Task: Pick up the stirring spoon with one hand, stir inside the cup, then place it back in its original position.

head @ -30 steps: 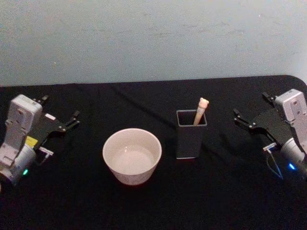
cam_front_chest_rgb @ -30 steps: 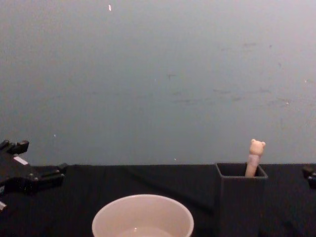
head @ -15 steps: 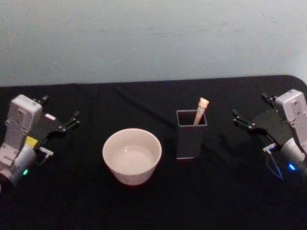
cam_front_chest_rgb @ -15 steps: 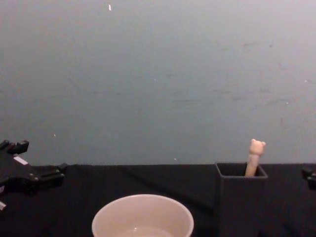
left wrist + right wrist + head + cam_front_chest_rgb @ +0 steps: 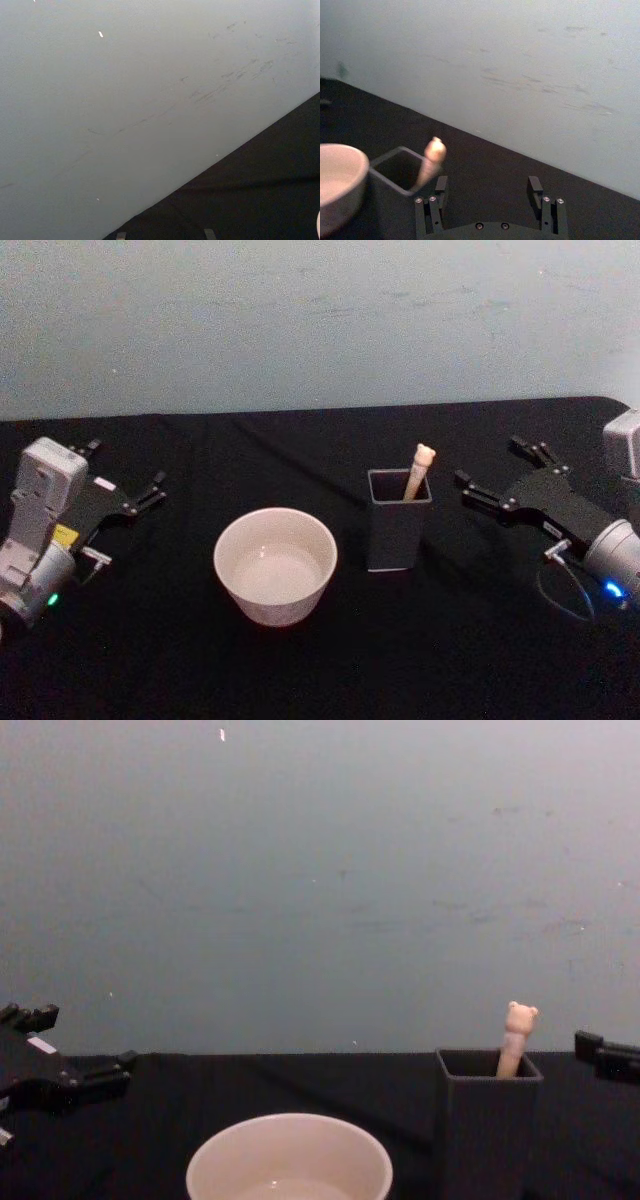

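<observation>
The stirring spoon (image 5: 419, 468) stands in the dark grey square holder (image 5: 398, 525), its original position, with only the beige handle and bear head sticking out. Left of the holder sits the wide cream cup (image 5: 275, 565). My right gripper (image 5: 490, 462) hovers open just right of the holder, fingers pointing at it and touching nothing. In the right wrist view the open right gripper (image 5: 488, 186) has the spoon handle (image 5: 431, 162) ahead, close to one finger. My left gripper (image 5: 128, 465) rests open at the far left. From the chest, spoon (image 5: 517, 1038), holder (image 5: 487, 1130) and cup (image 5: 290, 1160) show side-on.
A black cloth (image 5: 330, 670) covers the table, and a pale wall (image 5: 320, 320) stands behind it. The table's back right corner (image 5: 615, 402) curves away behind the right arm.
My right gripper has swung left toward the holder and now sits close beside it. The left arm, cup, holder and spoon have not moved.
</observation>
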Available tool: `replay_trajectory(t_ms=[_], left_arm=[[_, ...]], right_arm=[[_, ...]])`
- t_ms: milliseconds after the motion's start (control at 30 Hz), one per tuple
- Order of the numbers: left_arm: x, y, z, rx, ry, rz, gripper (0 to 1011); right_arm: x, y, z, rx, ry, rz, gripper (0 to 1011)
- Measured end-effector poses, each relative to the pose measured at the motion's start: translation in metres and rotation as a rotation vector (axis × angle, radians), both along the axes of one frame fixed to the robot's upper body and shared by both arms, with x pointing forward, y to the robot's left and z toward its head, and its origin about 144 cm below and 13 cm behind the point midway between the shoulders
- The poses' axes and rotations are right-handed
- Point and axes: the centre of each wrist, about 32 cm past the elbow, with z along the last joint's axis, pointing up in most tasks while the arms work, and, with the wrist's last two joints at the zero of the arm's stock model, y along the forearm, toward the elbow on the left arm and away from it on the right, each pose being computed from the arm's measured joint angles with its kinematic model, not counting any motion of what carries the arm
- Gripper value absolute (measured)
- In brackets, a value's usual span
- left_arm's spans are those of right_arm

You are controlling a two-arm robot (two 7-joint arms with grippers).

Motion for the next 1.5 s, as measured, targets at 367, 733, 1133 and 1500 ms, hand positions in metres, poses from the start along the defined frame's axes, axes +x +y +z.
replay_trajectory(t_ms=[367,733,1133,1500], left_arm=[[0.000,0.000,0.000,0.000,0.000,0.000,1001],[0.000,0.000,0.000,0.000,0.000,0.000,1001],[0.000,0.000,0.000,0.000,0.000,0.000,1001],[0.000,0.000,0.000,0.000,0.000,0.000,1001]], right_arm=[[0.004,0.004,0.010,0.135,0.083,0.146,1002],[0.024,0.016,0.006,0.188,0.149,0.169,1002],[0.045,0.026,0.001,0.213,0.172,0.189,1002],[0.048,0.030,0.000,0.214,0.177,0.195,1002]])
